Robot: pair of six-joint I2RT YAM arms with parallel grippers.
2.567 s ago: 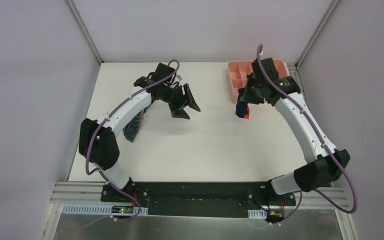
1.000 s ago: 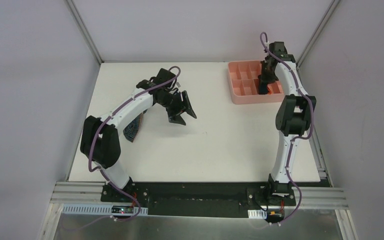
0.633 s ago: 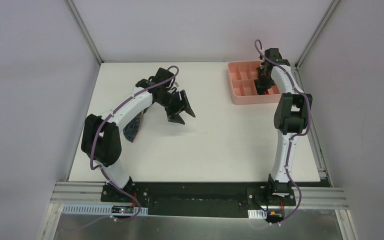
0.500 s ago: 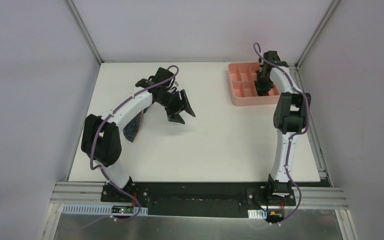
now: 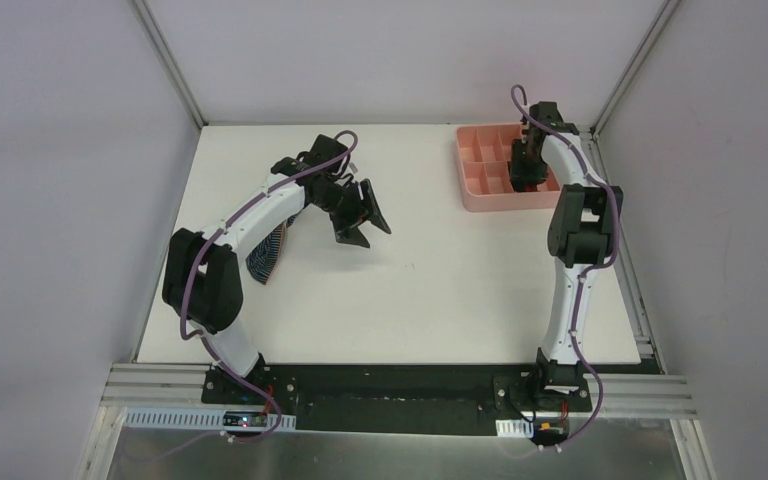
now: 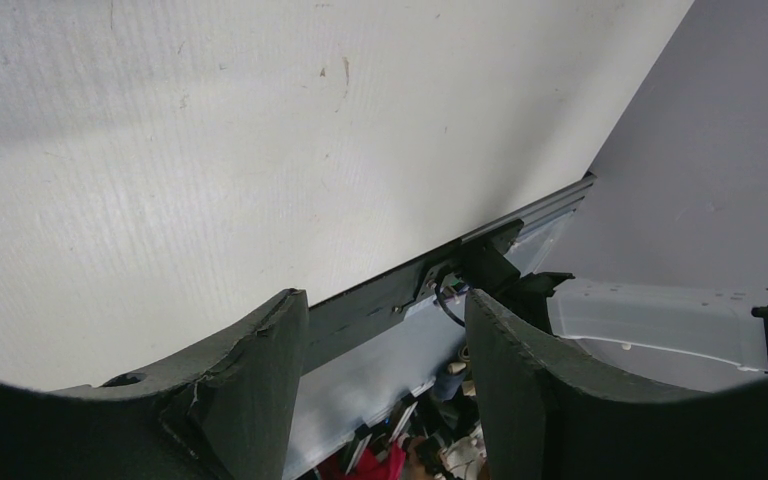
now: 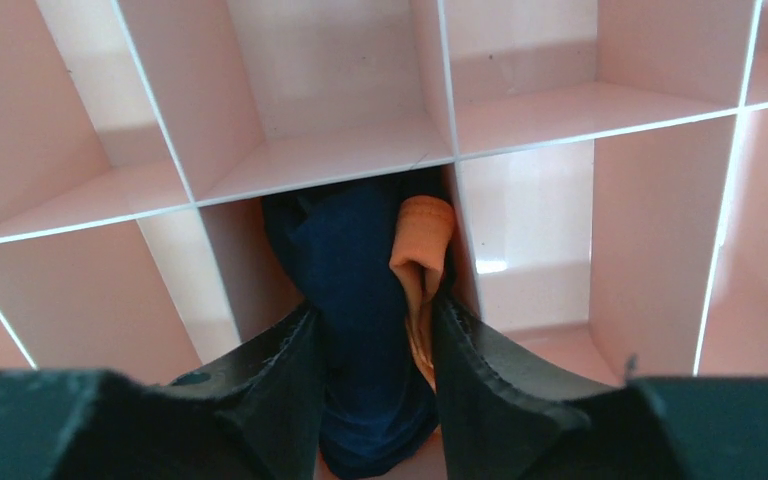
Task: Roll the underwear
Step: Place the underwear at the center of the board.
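The navy underwear (image 7: 352, 262) with orange trim is a rolled bundle standing in a compartment of the pink tray (image 7: 310, 160). My right gripper (image 7: 375, 322) reaches down into that compartment, and its fingers are opening around the roll to let it go. In the top view the right gripper (image 5: 524, 172) sits over the tray's near right cells and hides the roll. The striped dark blue underwear (image 5: 268, 252) lies on the table, partly under my left arm. My left gripper (image 5: 362, 214) hovers open to its right with nothing between the fingers (image 6: 260, 350).
The pink tray (image 5: 480, 192) stands at the table's back right corner, its other cells holding nothing I can see. The white table (image 5: 430, 290) runs to a black front rail, and grey walls close in the left, right and back.
My right arm carried the navy roll from in front of the tray into a tray compartment and lowered it. The left arm barely shifted.
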